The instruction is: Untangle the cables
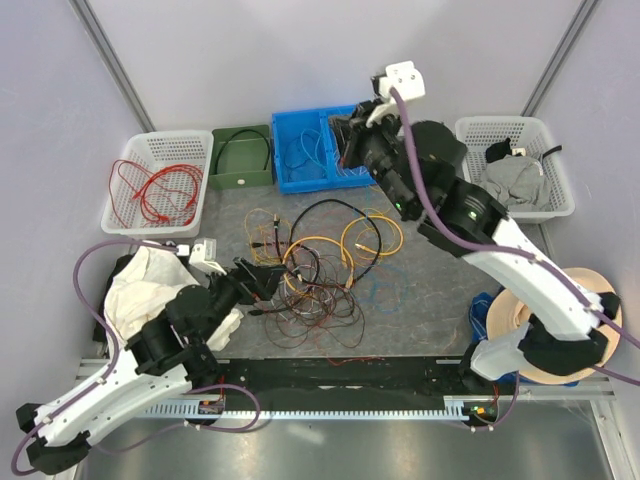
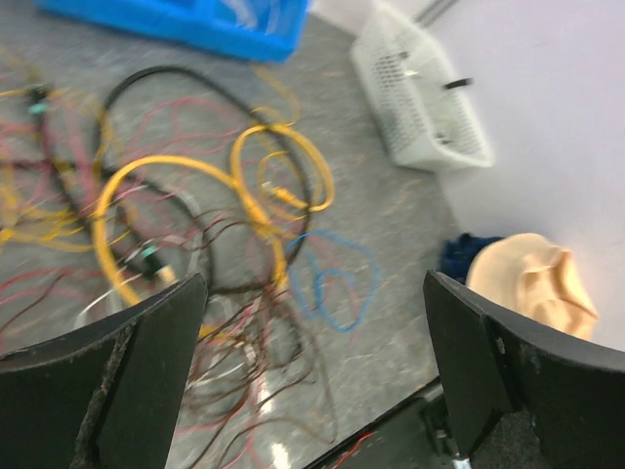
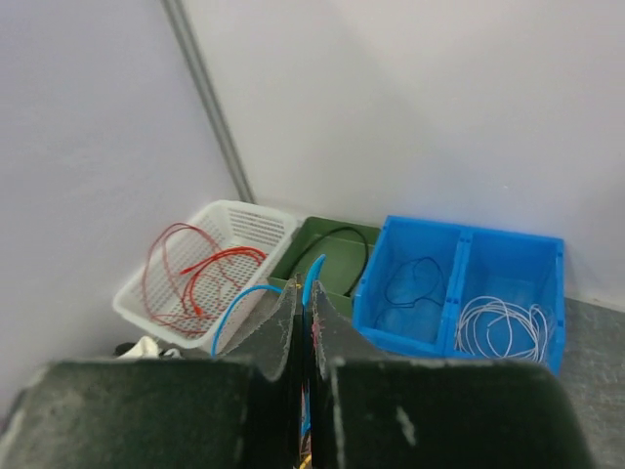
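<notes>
Top external view: at the far edge of the tabletop (image 1: 440, 300) stand four containers. The left white basket (image 1: 155, 180) holds loose red wires. The green bin (image 1: 241, 157) beside it holds one black loop. In the blue bin (image 1: 315, 150), the right wrist view shows a thin dark wire in the left compartment and a white coil in the right one. The right white basket (image 1: 515, 165) holds grey cloth.

The cables (image 1: 320, 265) lie in a knotted heap at mid-tabletop, in front of the green and blue bins. The heap sprawls about as wide as it is deep, with no clear long axis. Two yellow loops sit side by side, left to right. The black cable (image 1: 345, 215) arcs over the far side and runs down to the right. A blue strand (image 1: 385, 285) lies at the heap's right edge.

The left fingers (image 2: 146, 371) are spread wide at the heap's left edge and hold nothing. The right fingers (image 3: 278, 337) are up over the blue bin, pressed together on a blue wire (image 3: 239, 296). That wire curves out of them up and to the left.
</notes>
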